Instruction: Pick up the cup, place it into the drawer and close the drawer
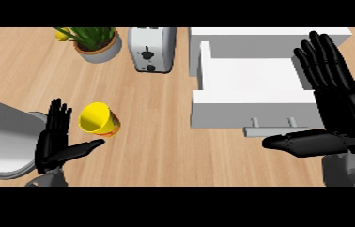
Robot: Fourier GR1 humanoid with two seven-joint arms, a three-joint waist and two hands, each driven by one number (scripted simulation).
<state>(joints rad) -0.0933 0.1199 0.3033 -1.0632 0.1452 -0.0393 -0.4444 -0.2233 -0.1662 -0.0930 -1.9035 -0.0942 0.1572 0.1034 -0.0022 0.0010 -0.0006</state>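
Observation:
A yellow cup (99, 119) lies tilted on the wooden counter at the lower left, its mouth facing up and left. My left hand (54, 139) is open just left of the cup, fingers straight and thumb stretched toward its base, not touching it. The white drawer (250, 80) stands pulled open at the right, its inside bare, its handle (275, 129) at the front. My right hand (326, 99) is open at the right edge, fingers straight up beside the drawer, thumb pointing left below the handle.
A silver toaster (152, 48) stands at the back centre. A potted green plant (96, 43) sits to its left. A grey round object (14, 141) lies at the left edge, behind my left hand.

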